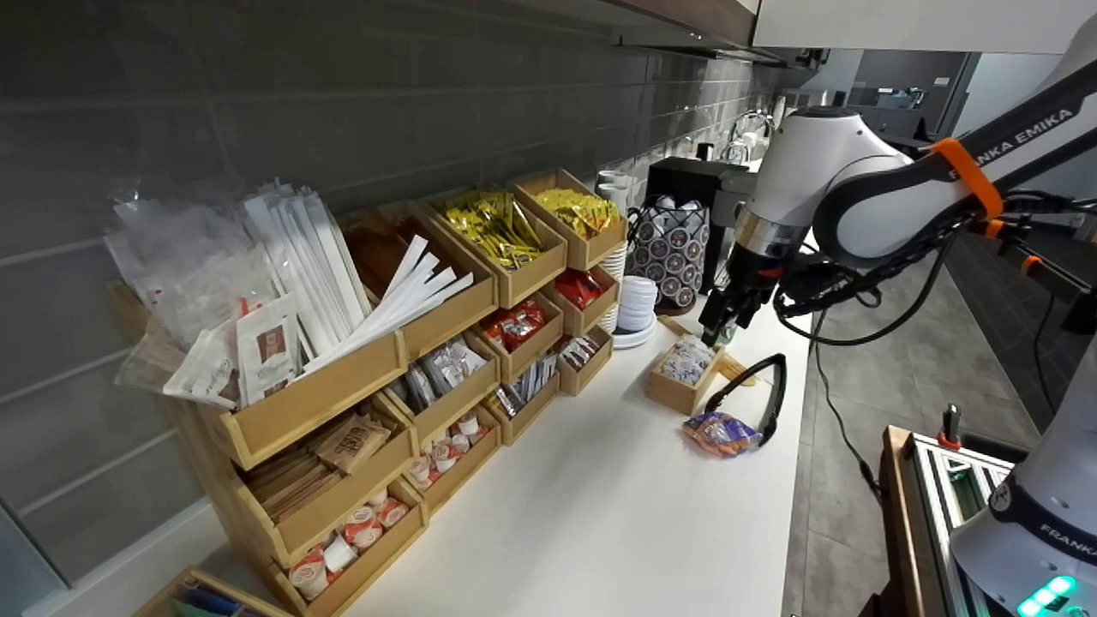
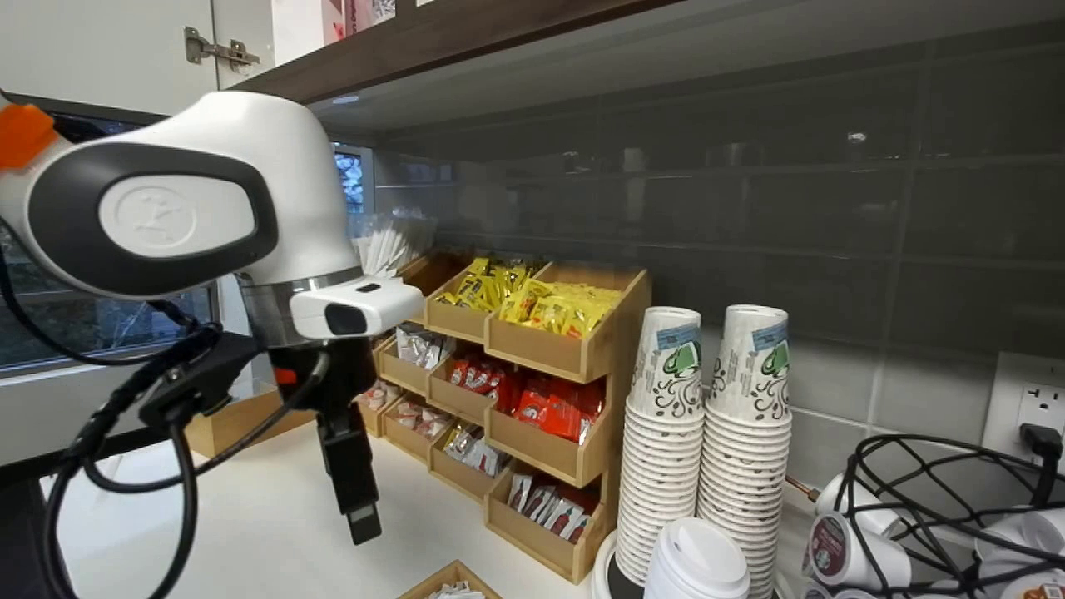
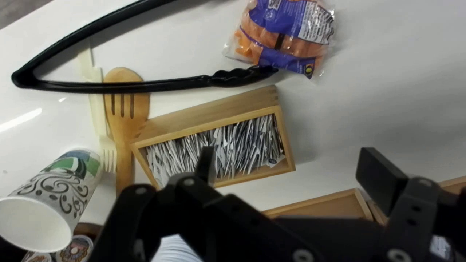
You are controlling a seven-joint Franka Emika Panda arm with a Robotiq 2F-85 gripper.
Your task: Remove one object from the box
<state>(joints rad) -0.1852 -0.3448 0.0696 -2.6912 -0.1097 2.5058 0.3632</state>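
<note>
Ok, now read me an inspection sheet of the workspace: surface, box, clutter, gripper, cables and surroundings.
Surface: white counter, a glare streak on it.
Job's things: small open wooden box, packed with thin packets.
Clutter: black tongs lying across a wooden utensil and a pale fork; purple and orange bag; patterned paper cup.
Gripper: open, raised above the counter, nothing seen held.
Cables: black, looped beside the arm in both exterior views.
Surroundings: tiered wooden rack, stacked paper cups, drink pods, dark tiled wall.

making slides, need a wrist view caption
Open pincer above the white counter, with a box of packets and black tongs below.
</note>
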